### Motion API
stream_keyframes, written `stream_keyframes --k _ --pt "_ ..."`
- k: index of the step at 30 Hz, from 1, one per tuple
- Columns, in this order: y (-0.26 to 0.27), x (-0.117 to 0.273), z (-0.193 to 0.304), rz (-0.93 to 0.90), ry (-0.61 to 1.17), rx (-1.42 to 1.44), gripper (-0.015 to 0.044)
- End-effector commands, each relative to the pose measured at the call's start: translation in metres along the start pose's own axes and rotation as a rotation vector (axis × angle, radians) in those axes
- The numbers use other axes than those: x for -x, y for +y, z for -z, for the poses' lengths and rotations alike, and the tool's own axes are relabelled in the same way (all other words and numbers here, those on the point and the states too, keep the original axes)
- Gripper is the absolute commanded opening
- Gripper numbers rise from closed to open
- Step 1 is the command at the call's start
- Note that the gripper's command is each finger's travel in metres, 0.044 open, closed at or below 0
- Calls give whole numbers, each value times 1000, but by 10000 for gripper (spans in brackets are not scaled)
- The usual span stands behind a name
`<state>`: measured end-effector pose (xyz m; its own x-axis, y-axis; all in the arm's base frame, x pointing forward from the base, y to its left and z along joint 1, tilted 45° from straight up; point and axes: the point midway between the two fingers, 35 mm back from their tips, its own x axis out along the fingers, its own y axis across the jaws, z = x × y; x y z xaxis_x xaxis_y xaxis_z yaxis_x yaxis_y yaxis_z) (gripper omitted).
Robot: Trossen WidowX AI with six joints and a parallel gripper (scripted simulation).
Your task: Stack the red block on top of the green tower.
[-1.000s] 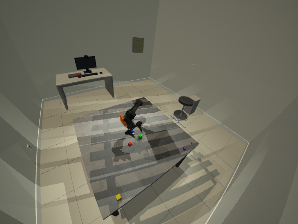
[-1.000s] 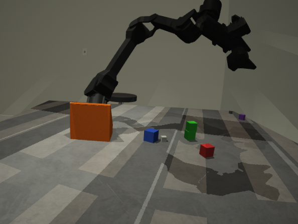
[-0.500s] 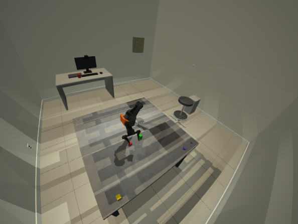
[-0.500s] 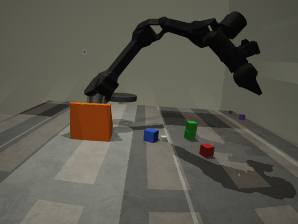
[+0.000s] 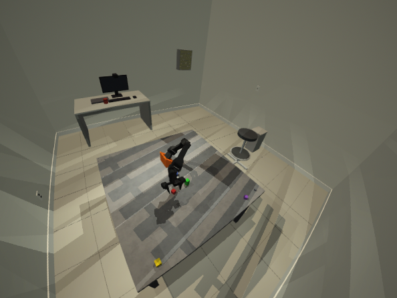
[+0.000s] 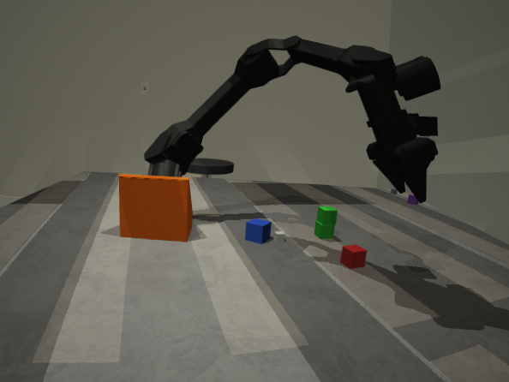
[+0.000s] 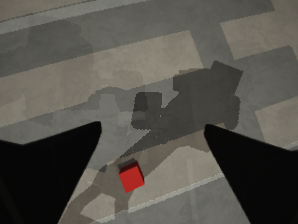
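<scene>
The red block (image 7: 131, 177) lies below, between the wide-spread fingers.

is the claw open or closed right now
Open. In the wrist view the claw has its two fingers spread wide with nothing between them; the red block lies on the table below.

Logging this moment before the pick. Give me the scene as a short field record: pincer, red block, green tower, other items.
pincer: open, empty, above the table
red block: on the table, seen between the fingers in the wrist view, untouched
green tower: two green blocks stacked, upright, beside the red block
other items: blue block; orange box; purple block; yellow block
stacking: not yet done
</scene>
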<state>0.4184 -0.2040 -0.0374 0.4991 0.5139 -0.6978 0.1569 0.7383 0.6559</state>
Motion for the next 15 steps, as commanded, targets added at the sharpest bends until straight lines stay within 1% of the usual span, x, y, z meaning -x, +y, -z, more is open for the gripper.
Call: stream_keyframes --k 1,6,11,15 --pt "3 -6 20 -3 121 114 440" --pt "10 -7 48 -39 266 243 440" --pt "20 -5 75 -118 405 371 440" --pt "23 -4 82 -149 442 407 440"
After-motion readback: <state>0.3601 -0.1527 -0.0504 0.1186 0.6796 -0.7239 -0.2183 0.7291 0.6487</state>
